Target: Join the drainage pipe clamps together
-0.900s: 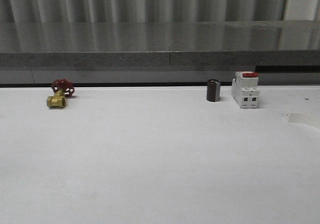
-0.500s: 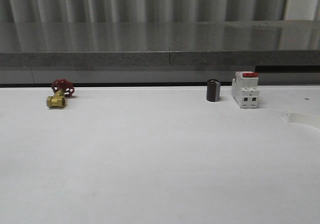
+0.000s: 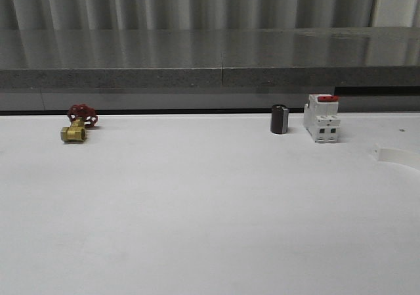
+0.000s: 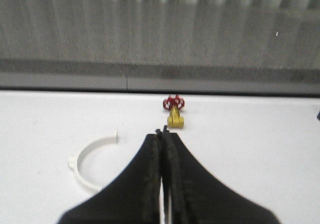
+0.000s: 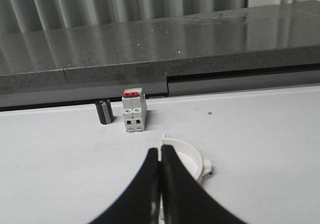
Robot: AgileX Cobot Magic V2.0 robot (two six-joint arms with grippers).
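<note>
One white half-ring drainage pipe clamp [image 4: 89, 145] lies flat on the white table, just beside my left gripper [image 4: 161, 131], whose black fingers are pressed shut with nothing between them. The other half-ring clamp [image 5: 194, 151] lies on the table right behind and beside my right gripper [image 5: 160, 149], which is also shut and empty; its fingers hide part of the ring. In the front view a piece of this clamp [image 3: 397, 154] shows at the right edge.
A brass valve with a red handwheel [image 3: 75, 129] [image 4: 174, 113] sits at the back left. A black cylinder [image 3: 279, 119] [image 5: 104, 112] and a white breaker with a red switch [image 3: 322, 119] [image 5: 134, 112] stand at the back right. A grey ledge [image 3: 210, 65] bounds the table's far edge.
</note>
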